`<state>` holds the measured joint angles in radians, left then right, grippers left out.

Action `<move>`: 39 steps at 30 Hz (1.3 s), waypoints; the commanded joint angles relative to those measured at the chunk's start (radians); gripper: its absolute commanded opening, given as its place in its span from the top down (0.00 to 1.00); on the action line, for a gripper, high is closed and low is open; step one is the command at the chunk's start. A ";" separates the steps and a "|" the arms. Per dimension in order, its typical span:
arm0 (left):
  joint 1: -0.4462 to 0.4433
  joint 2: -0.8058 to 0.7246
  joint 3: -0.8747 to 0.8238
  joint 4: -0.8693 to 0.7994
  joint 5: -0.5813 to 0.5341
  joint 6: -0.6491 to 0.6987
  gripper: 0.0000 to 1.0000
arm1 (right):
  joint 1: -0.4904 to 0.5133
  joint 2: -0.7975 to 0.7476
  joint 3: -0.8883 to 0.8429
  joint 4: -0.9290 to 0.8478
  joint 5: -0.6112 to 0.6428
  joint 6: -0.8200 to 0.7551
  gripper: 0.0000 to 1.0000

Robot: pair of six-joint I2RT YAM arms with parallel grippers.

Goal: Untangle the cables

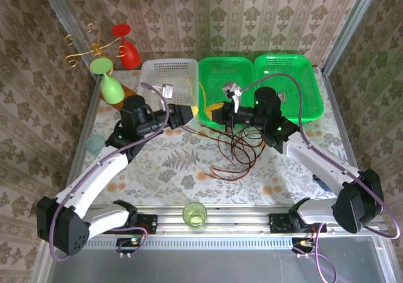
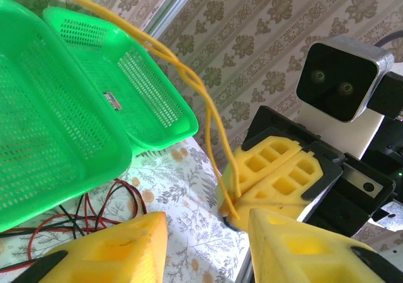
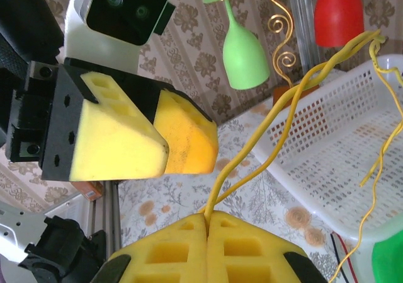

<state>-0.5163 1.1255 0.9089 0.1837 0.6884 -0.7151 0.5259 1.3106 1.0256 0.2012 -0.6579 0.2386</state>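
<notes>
The right hand (image 3: 206, 216) was clamped on what looked like two yellow cables (image 3: 217, 188), which ran to one white basket (image 1: 157, 75). The left hand (image 2: 206, 225) stood with its fingers apart, empty. Red and black cables (image 1: 236, 150) lay on the surface (image 1: 176, 169) before two green baskets (image 1: 289, 75).

The top view looks down over the worktop (image 1: 170, 169); left wrist closely faces the right tool (image 2: 230, 215), right wrist the left tool (image 3: 189, 150).

Looked like a robot lab cell: aluminium frame post (image 1: 351, 24) upper right, beige damask wallpaper panels (image 1: 252, 12), floral-print tablecloth (image 1: 170, 163), slotted metal rail (image 1: 239, 223) bottom.
</notes>
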 commanded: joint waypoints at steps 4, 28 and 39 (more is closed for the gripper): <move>-0.019 0.035 0.055 0.055 0.031 -0.014 0.61 | 0.021 0.020 0.012 -0.020 0.012 -0.019 1.00; -0.023 0.053 0.059 0.019 0.012 0.016 0.65 | 0.046 0.037 0.022 -0.024 -0.020 -0.029 1.00; -0.027 0.058 0.051 0.018 0.009 0.018 0.82 | 0.051 0.039 0.031 -0.036 -0.022 -0.039 1.00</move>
<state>-0.5373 1.1809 0.9367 0.2081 0.6949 -0.7116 0.5690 1.3422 1.0256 0.1753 -0.6624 0.2131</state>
